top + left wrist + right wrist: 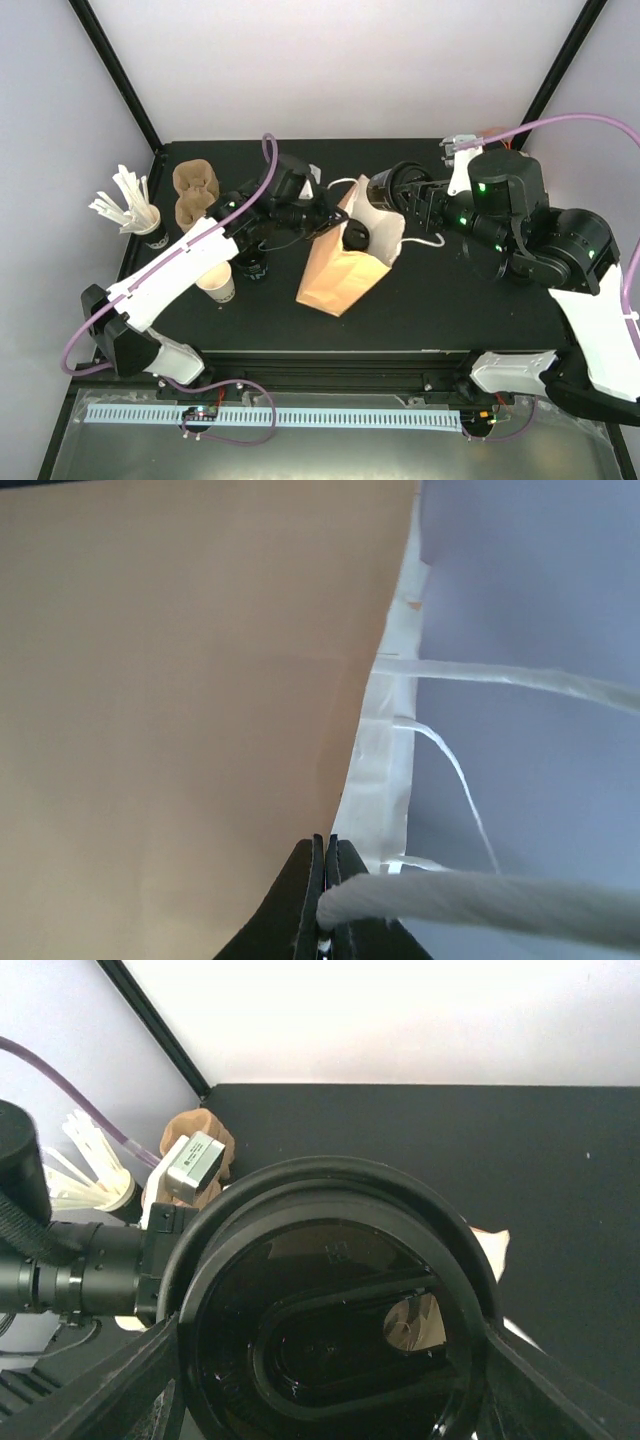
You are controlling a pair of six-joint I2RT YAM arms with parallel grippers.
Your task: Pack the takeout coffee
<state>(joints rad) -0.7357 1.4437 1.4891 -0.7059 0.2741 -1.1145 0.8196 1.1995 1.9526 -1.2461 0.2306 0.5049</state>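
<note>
Near L, beside L arm: open paper cup (218,285) & dark-lidded cup (252,266), close together. Desk (480,300) bare to R of the bag & along near edge, so room there; L side crowded. Brown bag (335,270) mid-desk, mouth open toward R arm. L tool (327,880) pressed together, pinching bag's white handle cord (480,905). R tool (405,198) spread wide, clamping coffee cup (330,1330) at its black lid, at bag mouth. Far L: cup carrier (195,190), stirrers (125,200).

The lidded cup (356,236) is at the mouth of the bag (335,275) — bare table (470,300) lies open to its right.
</note>
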